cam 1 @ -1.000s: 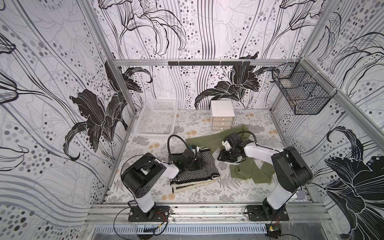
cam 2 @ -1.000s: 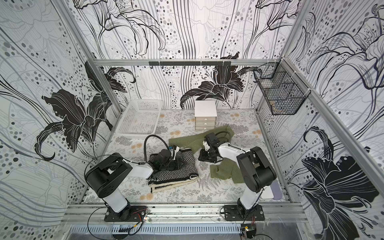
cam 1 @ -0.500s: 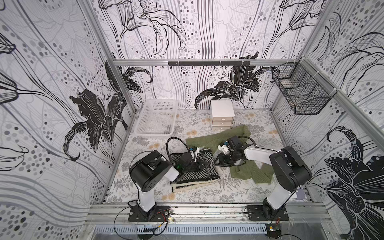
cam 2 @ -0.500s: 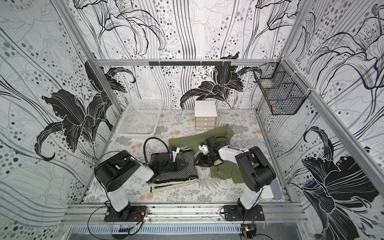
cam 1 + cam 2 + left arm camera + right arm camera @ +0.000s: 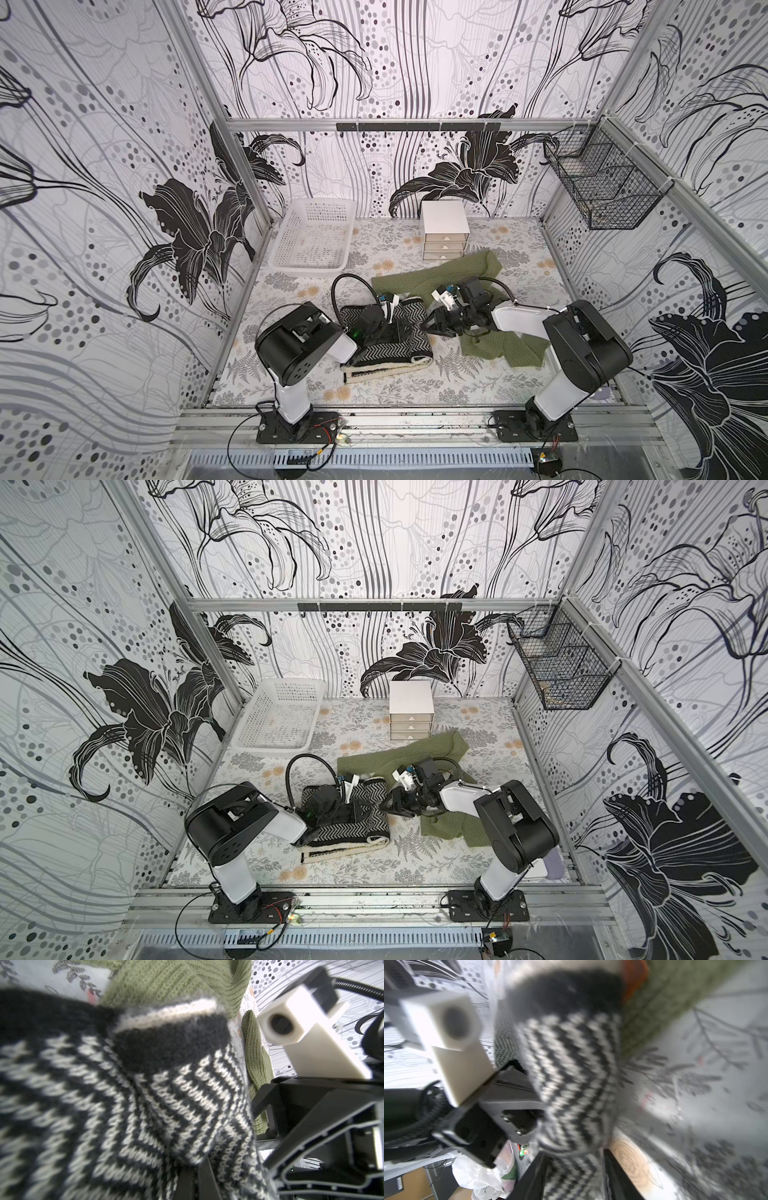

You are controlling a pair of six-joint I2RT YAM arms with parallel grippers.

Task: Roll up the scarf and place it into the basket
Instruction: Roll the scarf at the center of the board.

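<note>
The scarf (image 5: 386,353) (image 5: 345,833) is a black-and-white zigzag knit, lying partly rolled at the front middle of the table. My left gripper (image 5: 405,330) (image 5: 361,810) lies on top of it and is shut on a raised fold of the scarf (image 5: 145,1095), with creases running to the gripper's (image 5: 196,1162) tips. My right gripper (image 5: 432,326) (image 5: 390,804) stands open at the scarf's right end. In the right wrist view the scarf (image 5: 571,1074) lies between the fingers of this gripper (image 5: 575,1153). The white perforated basket (image 5: 311,266) (image 5: 270,748) sits at the back left with nothing in it.
A green knit cloth (image 5: 424,278) (image 5: 386,754) sprawls behind and to the right of the scarf, under the right arm. A small white drawer unit (image 5: 444,228) stands at the back middle. A black wire basket (image 5: 602,183) hangs on the right wall.
My right gripper has moved left and forward, from above the green cloth to the scarf's right end. The left arm has turned a little while its gripper stayed on the scarf.
</note>
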